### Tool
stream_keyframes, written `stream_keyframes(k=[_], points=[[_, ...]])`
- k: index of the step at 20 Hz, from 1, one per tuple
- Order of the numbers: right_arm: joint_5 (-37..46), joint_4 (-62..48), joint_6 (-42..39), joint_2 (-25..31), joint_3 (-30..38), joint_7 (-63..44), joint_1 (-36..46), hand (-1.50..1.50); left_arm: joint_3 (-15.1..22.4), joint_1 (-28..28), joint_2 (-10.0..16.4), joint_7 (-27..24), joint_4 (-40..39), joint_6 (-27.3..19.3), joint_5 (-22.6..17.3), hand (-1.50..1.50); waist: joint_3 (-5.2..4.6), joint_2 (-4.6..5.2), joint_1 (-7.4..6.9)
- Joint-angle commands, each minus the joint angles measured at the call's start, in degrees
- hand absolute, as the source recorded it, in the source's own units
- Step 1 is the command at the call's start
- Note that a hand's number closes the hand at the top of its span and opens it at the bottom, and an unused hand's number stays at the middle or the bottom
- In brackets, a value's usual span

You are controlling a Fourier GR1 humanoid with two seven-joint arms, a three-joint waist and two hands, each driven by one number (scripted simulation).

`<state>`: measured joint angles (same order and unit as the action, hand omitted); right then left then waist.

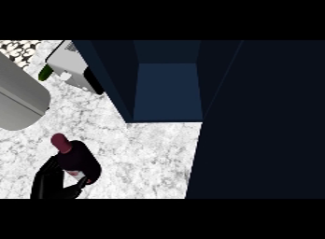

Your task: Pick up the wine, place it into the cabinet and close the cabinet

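The wine bottle point(74, 158) is dark with a maroon cap and leans with its cap up and to the left, over the marble counter point(144, 149) at the lower left. My left hand point(53, 181) is curled round the bottle's lower part and hides its base. The dark blue cabinet point(166, 88) stands open up and to the right of the bottle, its inside showing as a lighter blue recess. Its open door point(269, 121) fills the right side of the view. My right hand does not show.
A large grey rounded body point(10, 98) juts in from the left edge above the bottle. A white appliance point(72, 65) with a small green object point(46, 72) beside it stands at the back left, next to the cabinet's left wall.
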<state>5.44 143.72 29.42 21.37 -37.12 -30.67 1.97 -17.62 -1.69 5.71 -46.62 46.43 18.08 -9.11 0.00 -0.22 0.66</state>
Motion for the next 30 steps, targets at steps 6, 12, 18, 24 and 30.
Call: stream_keyframes(k=[6,12,18,24,30], points=[[0.9,12.5,-0.9,4.6,1.8,-0.2,-6.1,-1.50,4.8,0.1,-0.3,1.1,4.7,-1.9,3.7,1.50,0.04,-0.06,0.19],[3.7,10.6,1.2,2.6,-2.5,2.9,-6.8,-1.50,9.3,0.2,0.1,3.9,7.4,0.8,6.3,1.50,0.02,-0.15,0.14],[4.7,11.5,1.7,4.3,-2.8,2.6,-8.7,-1.50,11.7,1.9,-2.1,12.3,16.1,3.8,2.8,1.50,0.02,-0.19,-0.08],[0.3,12.9,0.9,5.7,1.0,2.7,-9.1,-1.50,18.0,4.0,-5.6,14.7,24.2,-0.7,3.3,1.50,0.03,-0.14,-0.12],[2.2,14.5,2.3,6.7,-1.8,3.8,-11.3,-1.50,25.1,5.7,-5.7,21.4,31.8,-6.0,0.5,1.50,0.00,-0.23,0.39]])
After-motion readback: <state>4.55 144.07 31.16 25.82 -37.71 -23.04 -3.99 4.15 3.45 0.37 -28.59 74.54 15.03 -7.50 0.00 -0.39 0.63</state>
